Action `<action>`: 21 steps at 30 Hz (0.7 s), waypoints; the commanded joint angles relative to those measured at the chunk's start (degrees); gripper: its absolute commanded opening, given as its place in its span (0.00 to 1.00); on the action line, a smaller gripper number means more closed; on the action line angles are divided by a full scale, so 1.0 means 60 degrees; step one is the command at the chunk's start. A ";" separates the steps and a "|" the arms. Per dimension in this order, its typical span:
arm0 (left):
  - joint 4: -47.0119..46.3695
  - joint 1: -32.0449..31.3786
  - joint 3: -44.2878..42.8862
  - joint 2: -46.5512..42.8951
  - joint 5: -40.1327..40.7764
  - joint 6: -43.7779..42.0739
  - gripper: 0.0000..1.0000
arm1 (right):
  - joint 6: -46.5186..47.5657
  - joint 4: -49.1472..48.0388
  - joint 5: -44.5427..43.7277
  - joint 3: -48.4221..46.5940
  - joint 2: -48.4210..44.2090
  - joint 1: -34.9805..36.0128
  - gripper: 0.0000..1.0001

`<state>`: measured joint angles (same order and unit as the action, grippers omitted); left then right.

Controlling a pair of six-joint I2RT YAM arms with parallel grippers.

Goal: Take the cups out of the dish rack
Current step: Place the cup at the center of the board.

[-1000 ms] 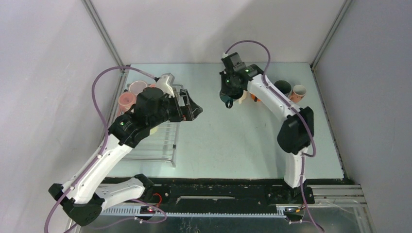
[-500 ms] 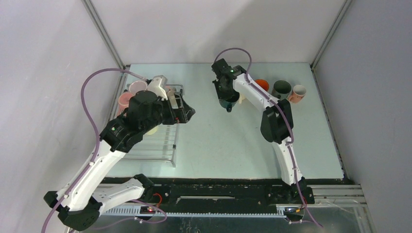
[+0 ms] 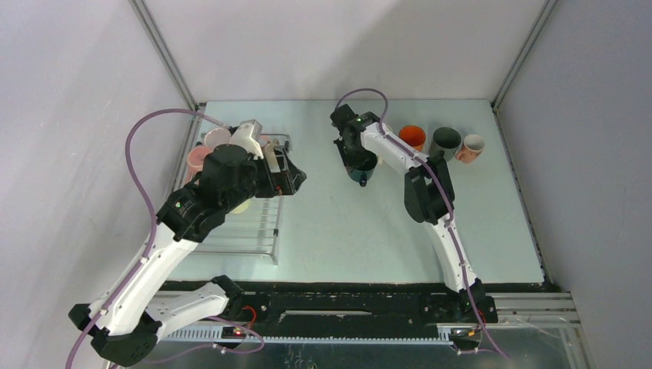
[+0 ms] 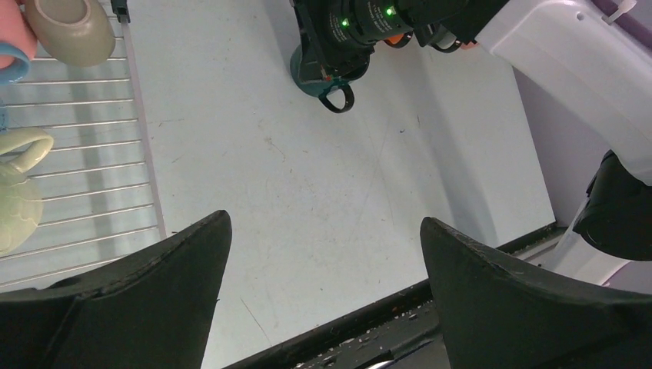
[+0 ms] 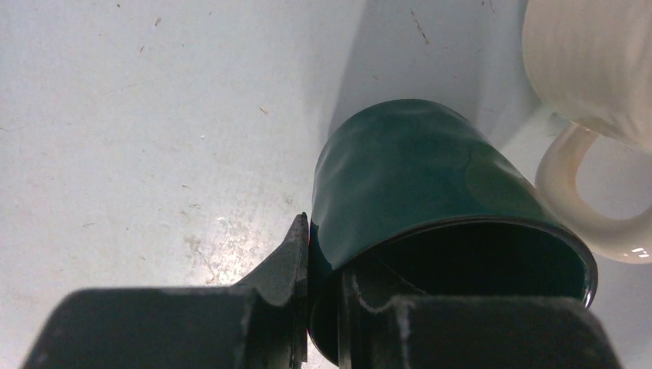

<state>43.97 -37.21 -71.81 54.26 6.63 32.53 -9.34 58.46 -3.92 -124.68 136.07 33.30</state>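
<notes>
Progress roughly midway, at a guess. Already on the counter (image 3: 346, 231) at far right: orange cup (image 3: 413, 136), dark cup (image 3: 446, 141), pink-and-white cup (image 3: 472, 146), plus a cream ribbed mug (image 5: 592, 69). Clamps the right fingers (image 5: 301, 244) on the rim of a teal cup (image 5: 415, 177) just beside that mug; resting or lifted, cannot tell. Holds the left fingers (image 4: 169, 277) spread wide and empty near the dish rack (image 3: 254, 238). Left to unload: pink cup (image 3: 198, 160), beige cup (image 4: 73, 27), pale green mug (image 4: 15, 200), perhaps more.

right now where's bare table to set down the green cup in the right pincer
The widest bare patch of table lies between the dish rack and the right arm, to the near edge. Another: near-right, before the orange cup, dark cup and pale cup. Crowded: that far row, and the cream cup beside the green cup.
</notes>
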 commanded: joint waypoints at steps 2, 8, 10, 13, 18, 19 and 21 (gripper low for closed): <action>-0.0049 0.0058 -0.0083 -0.0224 0.0338 -0.0034 1.00 | 0.0275 -0.0078 -0.0254 -0.0595 0.0071 0.0142 0.01; 0.0090 0.0072 0.0118 -0.0301 0.0815 0.0155 1.00 | 0.0284 0.0080 -0.0302 -0.0754 0.0166 0.0192 0.21; 0.0173 0.0100 0.0180 -0.0345 0.1043 0.0295 1.00 | 0.0265 0.0184 -0.0271 -0.0881 0.0125 0.0230 0.31; 0.0328 0.0140 0.0228 -0.0393 0.1437 0.0555 1.00 | 0.0255 0.0222 -0.0163 -0.0960 -0.0086 0.0272 0.50; 0.0725 0.0181 0.0248 -0.0441 0.2282 0.1108 1.00 | 0.0252 0.0243 -0.0043 -0.1002 -0.0602 0.0364 0.70; 0.0857 0.0194 0.0257 -0.0444 0.2526 0.1303 1.00 | 0.0252 0.0263 -0.0025 -0.0994 -0.0728 0.0375 0.73; 0.1148 0.0222 0.0278 -0.0445 0.3058 0.1624 1.00 | 0.0243 0.0319 -0.0020 -0.0987 -0.1013 0.0383 0.79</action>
<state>47.86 -36.49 -71.68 52.53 17.06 37.54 -8.34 59.33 -4.14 -128.62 136.90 34.79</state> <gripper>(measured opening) 0.996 0.751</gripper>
